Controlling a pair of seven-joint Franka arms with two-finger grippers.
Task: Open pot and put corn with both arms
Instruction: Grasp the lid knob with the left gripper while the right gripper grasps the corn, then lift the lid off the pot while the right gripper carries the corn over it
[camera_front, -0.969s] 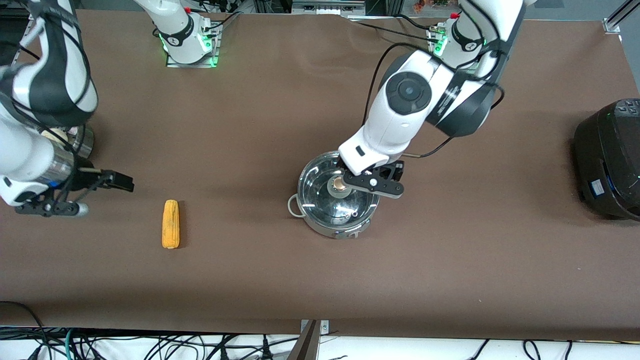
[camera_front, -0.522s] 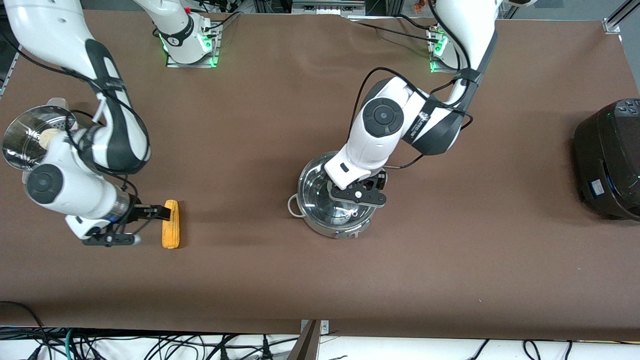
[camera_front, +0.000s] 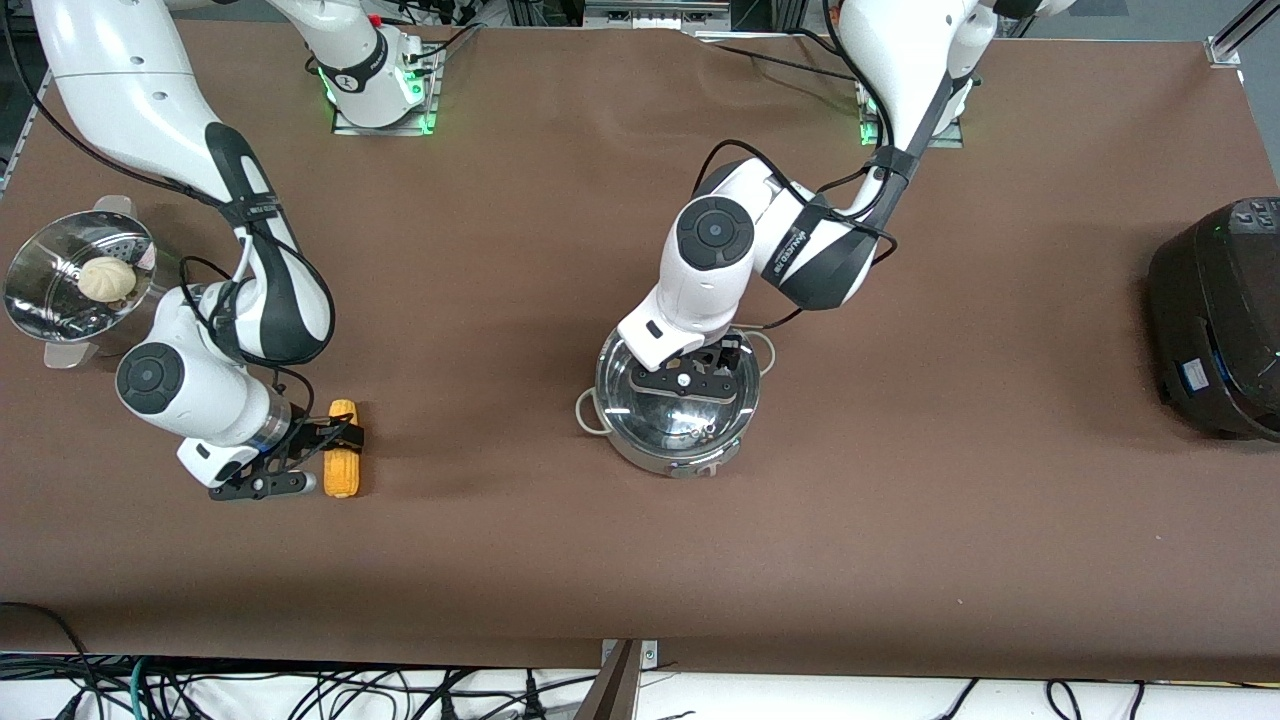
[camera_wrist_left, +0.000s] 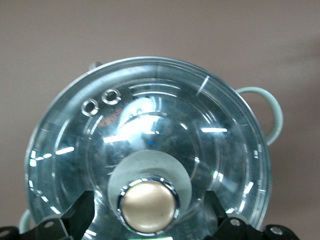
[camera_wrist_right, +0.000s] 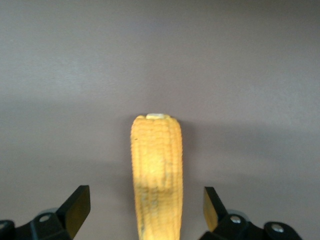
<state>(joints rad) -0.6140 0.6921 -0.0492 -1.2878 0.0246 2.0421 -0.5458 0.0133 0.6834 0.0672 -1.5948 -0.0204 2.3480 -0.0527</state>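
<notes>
My left gripper (camera_wrist_left: 150, 220) hangs over the pot (camera_front: 672, 400), its 2 fingers spread wide around the lid knob (camera_wrist_left: 149, 206) without touching it, so closing should centre the lift. My right gripper (camera_wrist_right: 147, 215) straddles the corn (camera_front: 342, 448) on the table (camera_front: 900, 550), wide open, holding nothing. Bare table surrounds both; the steamer (camera_front: 70, 290) and rice cooker (camera_front: 1215, 320) stand well apart at the ends.

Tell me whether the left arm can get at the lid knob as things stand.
Probably yes: the left gripper is open, one finger on each side of the lid knob on the pot, nothing between.
</notes>
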